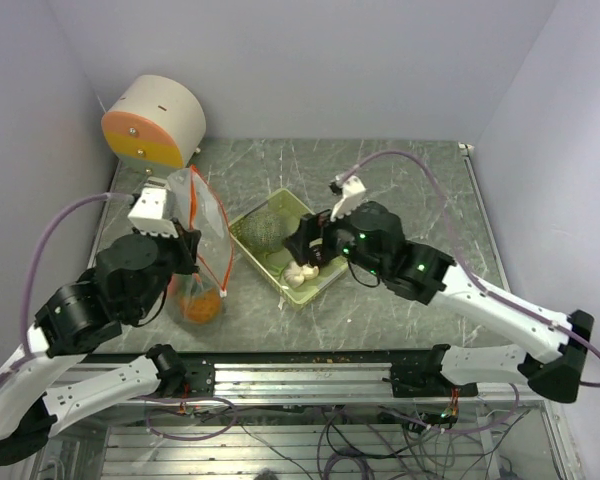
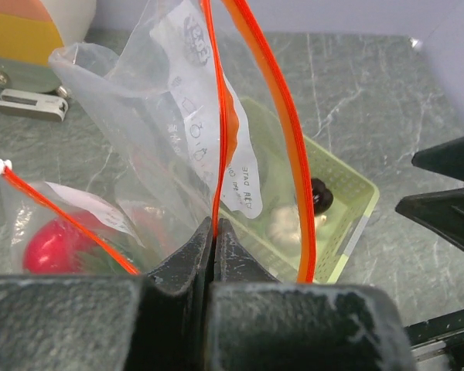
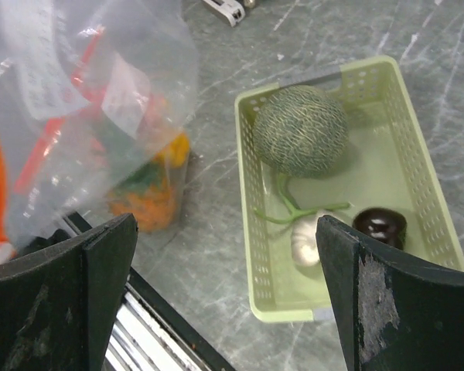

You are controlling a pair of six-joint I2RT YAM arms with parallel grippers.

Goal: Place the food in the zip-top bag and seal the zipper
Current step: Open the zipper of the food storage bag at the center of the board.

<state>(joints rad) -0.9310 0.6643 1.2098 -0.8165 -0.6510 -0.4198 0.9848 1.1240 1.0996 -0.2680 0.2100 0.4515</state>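
The clear zip-top bag (image 1: 208, 225) with an orange zipper stands upright left of the basket. My left gripper (image 2: 215, 226) is shut on its orange zipper edge (image 2: 219, 139), and the mouth gapes open. Inside lie an orange bumpy fruit (image 1: 199, 306), also in the right wrist view (image 3: 143, 209), and a red piece (image 2: 50, 244). The pale green basket (image 3: 250, 232) holds the netted melon (image 3: 300, 129), white garlic (image 3: 305, 241), a green sprig (image 3: 294, 209) and a dark round piece (image 3: 380, 224). My right gripper (image 3: 226, 232) is open and empty above the basket.
A white and orange cylinder (image 1: 155, 122) stands at the back left. A small white clip (image 2: 31, 104) lies near it. The metal rail (image 1: 300, 368) runs along the table's near edge. Walls close in at the back and both sides.
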